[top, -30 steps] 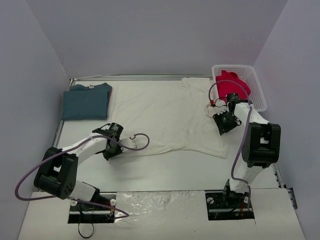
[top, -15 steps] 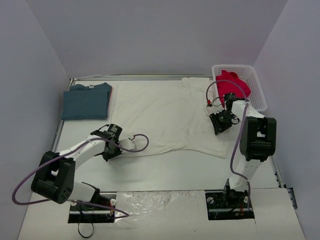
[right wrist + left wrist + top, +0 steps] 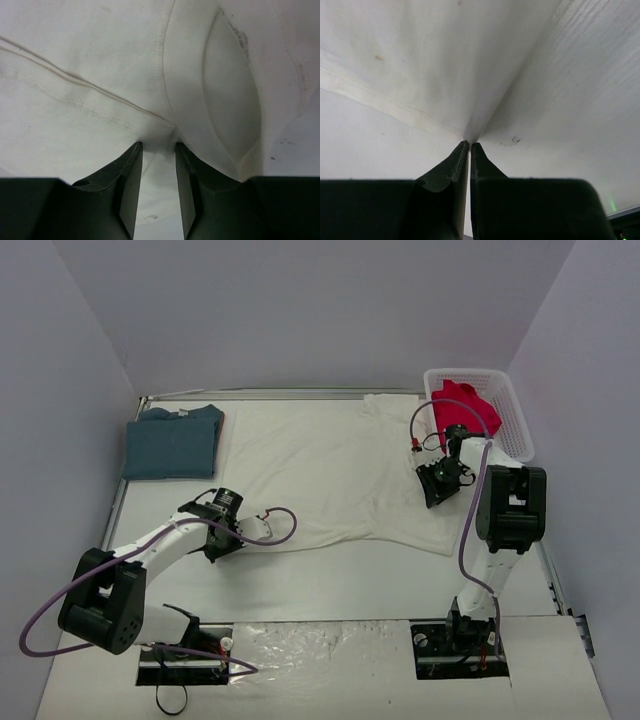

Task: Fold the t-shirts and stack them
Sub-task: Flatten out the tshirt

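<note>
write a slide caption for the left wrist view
Left gripper pinched shut on the hemmed edge of the large cream-white cloth t-shirt, fabric creasing toward the pinch.

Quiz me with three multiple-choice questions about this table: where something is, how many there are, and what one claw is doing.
1. Where is the red shirt? A in the basket; B on the floor; C hung on the wall.
2. How many shirts are there? A one; B three; C six.
3. The left claw is: A wide open; B shut on the white shirt; C holding a cup.
Answers: 1 A, red cloth lies inside it; 2 B, red, white and a folded blue shirt; 3 B, its tips pinch the hem.
</note>
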`<move>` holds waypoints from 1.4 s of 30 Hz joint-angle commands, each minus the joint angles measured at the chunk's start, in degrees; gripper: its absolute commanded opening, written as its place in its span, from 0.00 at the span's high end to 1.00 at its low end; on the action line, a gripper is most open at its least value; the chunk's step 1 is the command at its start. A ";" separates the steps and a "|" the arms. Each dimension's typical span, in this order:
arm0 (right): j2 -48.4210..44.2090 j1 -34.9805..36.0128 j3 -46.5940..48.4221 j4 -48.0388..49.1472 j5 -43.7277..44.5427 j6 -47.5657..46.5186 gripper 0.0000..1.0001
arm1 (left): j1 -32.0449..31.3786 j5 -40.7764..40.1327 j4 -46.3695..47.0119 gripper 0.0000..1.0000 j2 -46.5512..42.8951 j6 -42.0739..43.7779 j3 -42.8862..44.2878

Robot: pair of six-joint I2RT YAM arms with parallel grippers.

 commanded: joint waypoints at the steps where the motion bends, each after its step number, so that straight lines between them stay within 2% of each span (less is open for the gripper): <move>1: 1.44 0.81 0.91 -1.66 -0.90 0.20 0.71 | 0.25 0.06 -1.30 0.98 -1.08 -0.56 -0.32; 5: 1.17 0.98 1.00 -1.57 -0.81 0.20 0.78 | 0.25 0.06 -1.04 0.98 -0.73 -0.65 -0.41; 13: -0.06 1.07 1.44 -1.57 -0.46 0.64 0.80 | 0.25 0.68 -0.95 0.98 -0.02 -1.00 0.20; 15: -0.06 1.16 1.70 -1.48 -0.02 0.81 0.79 | 0.25 0.77 -0.95 0.98 0.06 -1.00 0.20; 17: -0.50 1.16 1.88 -1.48 0.15 0.90 0.73 | 0.25 0.77 -1.04 0.98 0.15 -1.00 0.20; 23: -2.69 1.07 2.23 -1.30 -0.63 1.34 0.69 | 0.25 0.77 -1.04 0.98 -0.11 -1.09 -0.15; 42: -0.85 2.83 2.50 -1.13 -2.57 1.17 0.72 | 0.33 1.03 -0.51 0.98 0.94 -1.53 -0.50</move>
